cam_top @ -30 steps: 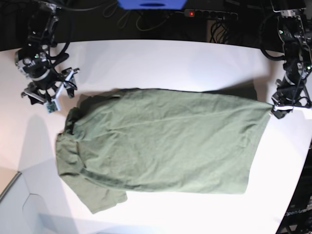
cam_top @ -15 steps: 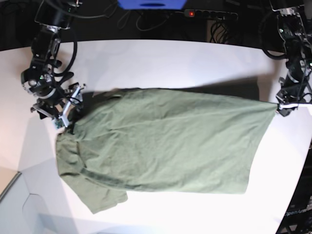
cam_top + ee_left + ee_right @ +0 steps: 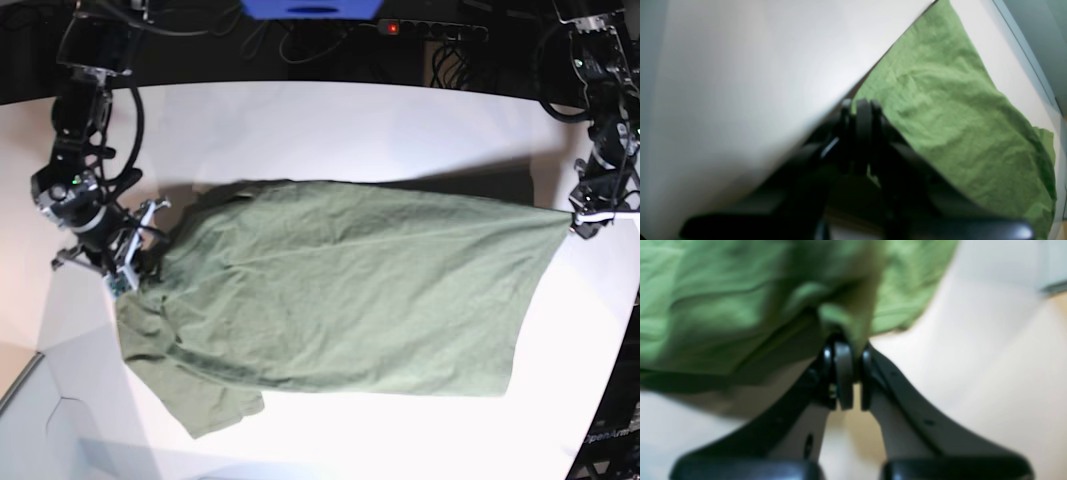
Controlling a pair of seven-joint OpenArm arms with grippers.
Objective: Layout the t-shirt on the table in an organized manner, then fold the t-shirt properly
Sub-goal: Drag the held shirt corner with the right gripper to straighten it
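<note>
The olive-green t-shirt [image 3: 340, 290] lies spread across the white table [image 3: 350, 130], with a sleeve pointing to the lower left. In the base view my left gripper [image 3: 578, 222] is at the right, shut on the shirt's right corner and holding it stretched and slightly lifted. The left wrist view shows that gripper [image 3: 863, 105] pinching the edge of the t-shirt [image 3: 957, 110]. My right gripper [image 3: 135, 268] is at the shirt's left edge. In the right wrist view this gripper [image 3: 848, 350] is shut on a bunched fold of the t-shirt [image 3: 723, 300].
A power strip [image 3: 430, 28] with a red light and a blue object [image 3: 310, 8] sit beyond the table's curved far edge, among cables. A grey panel [image 3: 20, 400] borders the lower left corner. Bare tabletop surrounds the shirt.
My right gripper came down from above the shirt's left end onto its edge and closed on the fabric. The left gripper kept its hold on the right corner.
</note>
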